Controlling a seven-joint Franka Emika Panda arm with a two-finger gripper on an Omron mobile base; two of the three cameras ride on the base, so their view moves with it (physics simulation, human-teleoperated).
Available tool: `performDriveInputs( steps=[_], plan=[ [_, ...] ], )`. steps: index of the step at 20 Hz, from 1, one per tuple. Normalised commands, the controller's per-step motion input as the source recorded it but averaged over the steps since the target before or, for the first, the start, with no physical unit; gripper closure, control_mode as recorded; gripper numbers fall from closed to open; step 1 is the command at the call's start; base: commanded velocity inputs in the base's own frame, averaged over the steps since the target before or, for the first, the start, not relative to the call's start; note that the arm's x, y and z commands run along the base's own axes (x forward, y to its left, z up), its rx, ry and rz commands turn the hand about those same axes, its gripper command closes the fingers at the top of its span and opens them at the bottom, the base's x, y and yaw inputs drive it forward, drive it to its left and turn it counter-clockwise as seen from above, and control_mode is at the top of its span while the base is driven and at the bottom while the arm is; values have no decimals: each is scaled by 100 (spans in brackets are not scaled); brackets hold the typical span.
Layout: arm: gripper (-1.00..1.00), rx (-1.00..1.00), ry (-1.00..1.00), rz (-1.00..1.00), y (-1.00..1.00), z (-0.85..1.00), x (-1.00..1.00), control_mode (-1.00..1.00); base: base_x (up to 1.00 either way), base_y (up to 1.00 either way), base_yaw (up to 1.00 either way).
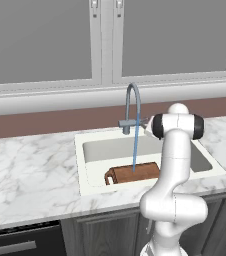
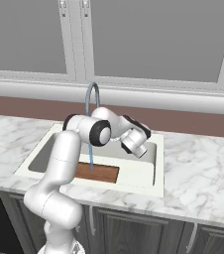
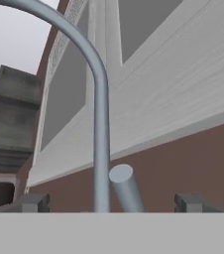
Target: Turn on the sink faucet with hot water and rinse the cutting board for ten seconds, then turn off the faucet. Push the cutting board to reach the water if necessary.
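Hand view puts our gripper [image 3: 111, 202] right at the sink faucet [image 3: 100, 124], fingers spread and holding nothing, the short lever [image 3: 125, 187] poking toward us between them, just right of the riser. Water [image 1: 134, 150] falls onto the cutting board [image 1: 135, 173], which lies lengthwise along the sink's [image 1: 85, 187] near wall.

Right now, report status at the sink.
Gripper open, fingers either side of the faucet lever. Water running, hitting the cutting board in the sink. Nothing in the way.
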Motion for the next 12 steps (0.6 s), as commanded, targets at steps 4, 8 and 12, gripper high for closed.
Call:
performDriveInputs(
  steps=[4,8,12],
  plan=[
    [-100,-3,0,2,6,0,0,-100,0,0,0],
    [-100,-3,0,2,8,0,0,-100,0,0,0],
    [-100,-9,0,5,22,6,3,-100,0,0,0]
  ],
)
